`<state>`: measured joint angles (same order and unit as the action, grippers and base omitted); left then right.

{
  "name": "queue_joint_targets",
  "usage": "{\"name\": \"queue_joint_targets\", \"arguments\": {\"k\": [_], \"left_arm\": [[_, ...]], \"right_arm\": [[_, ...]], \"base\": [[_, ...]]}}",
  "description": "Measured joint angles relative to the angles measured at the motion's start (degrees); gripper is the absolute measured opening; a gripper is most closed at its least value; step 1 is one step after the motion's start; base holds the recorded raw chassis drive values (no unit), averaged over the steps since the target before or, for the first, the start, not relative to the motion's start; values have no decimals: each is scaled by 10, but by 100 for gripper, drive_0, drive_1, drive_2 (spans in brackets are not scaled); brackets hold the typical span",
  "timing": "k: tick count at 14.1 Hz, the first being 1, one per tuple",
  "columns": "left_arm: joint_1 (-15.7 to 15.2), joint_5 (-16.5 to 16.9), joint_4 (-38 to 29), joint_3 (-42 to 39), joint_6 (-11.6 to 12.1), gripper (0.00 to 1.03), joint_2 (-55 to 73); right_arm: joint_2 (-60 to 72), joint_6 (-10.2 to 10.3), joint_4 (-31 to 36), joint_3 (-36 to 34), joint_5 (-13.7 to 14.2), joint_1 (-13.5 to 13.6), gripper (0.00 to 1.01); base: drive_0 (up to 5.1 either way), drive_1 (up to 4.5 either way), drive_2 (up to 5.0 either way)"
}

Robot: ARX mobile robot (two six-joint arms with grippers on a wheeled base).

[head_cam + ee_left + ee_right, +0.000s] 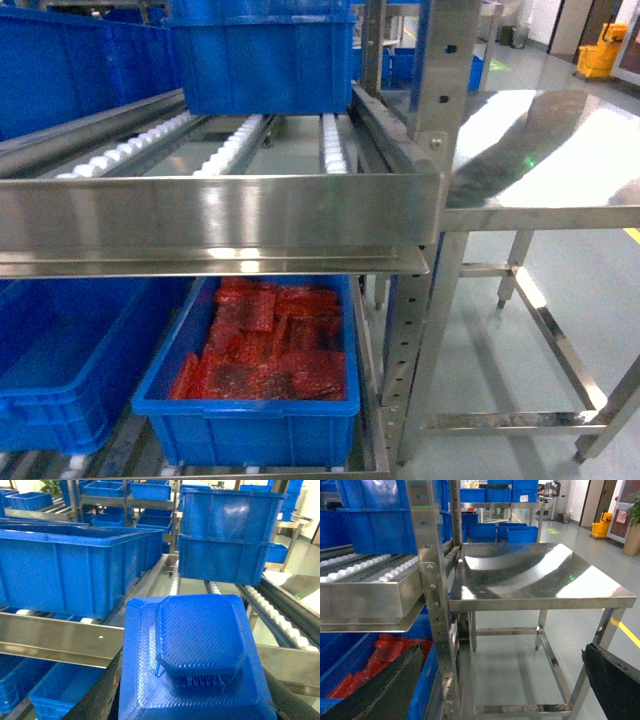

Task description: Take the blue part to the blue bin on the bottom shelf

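blue part (pixel 200 655) clamped between left hand (pixel 192 690) fingers.

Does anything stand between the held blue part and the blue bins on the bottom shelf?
Yes. In the left wrist view, the upper shelf's steel front rail crosses between the blue part and the bins below it.
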<state>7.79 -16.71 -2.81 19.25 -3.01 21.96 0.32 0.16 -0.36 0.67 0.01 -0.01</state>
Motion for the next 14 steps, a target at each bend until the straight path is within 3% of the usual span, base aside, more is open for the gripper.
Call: {"name": "queue_joint_targets", "arguments": {"k": [14], "left_arm": [[0,0,2,0,0,43,1]], "right_arm": [[0,0,2,0,0,0,98]], "base": [[-488,194,269]]}}
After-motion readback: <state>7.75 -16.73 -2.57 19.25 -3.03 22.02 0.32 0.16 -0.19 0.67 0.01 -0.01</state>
